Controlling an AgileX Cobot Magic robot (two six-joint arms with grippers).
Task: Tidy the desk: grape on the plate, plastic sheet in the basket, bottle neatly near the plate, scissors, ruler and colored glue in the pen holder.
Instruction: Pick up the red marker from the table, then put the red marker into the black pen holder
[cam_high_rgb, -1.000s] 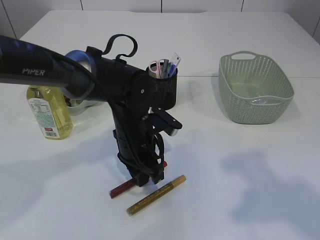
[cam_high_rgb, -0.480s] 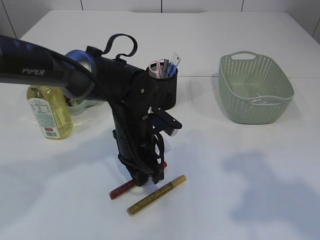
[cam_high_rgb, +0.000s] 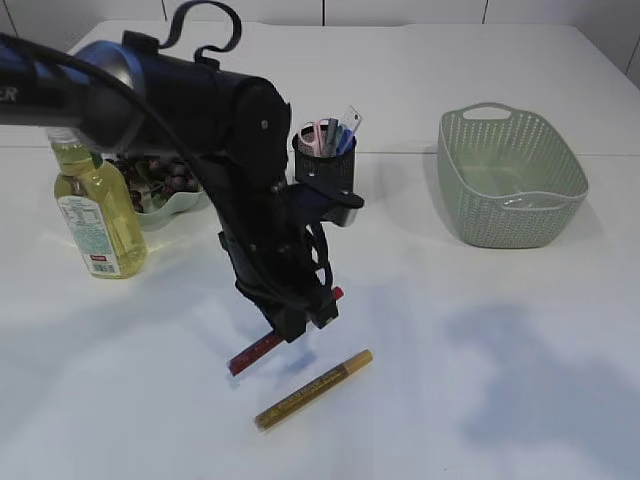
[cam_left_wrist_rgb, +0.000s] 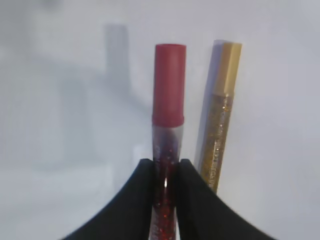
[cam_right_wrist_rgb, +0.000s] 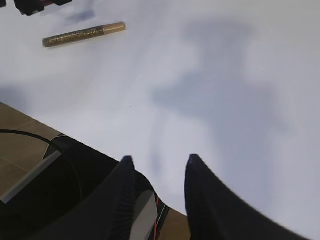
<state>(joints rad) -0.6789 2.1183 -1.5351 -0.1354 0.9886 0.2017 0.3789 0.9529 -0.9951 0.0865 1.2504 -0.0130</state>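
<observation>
The left claw (cam_high_rgb: 300, 322) has lifted since a second ago, raising the red glitter glue pen (cam_high_rgb: 258, 349) it pinches off the white table (cam_high_rgb: 480, 350); the gold glitter glue pen (cam_high_rgb: 312, 390) lies just beside. The right claw (cam_right_wrist_rgb: 156, 165) hovers spread and empty over bare table.

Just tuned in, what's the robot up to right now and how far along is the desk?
The left tool is shut on the red glitter glue pen and holds it clear of the table. The gold glitter glue pen lies on the table. The pen holder already has scissors and a ruler in it. The bottle stands beside the plate of grapes. The right tool is open and empty.
</observation>
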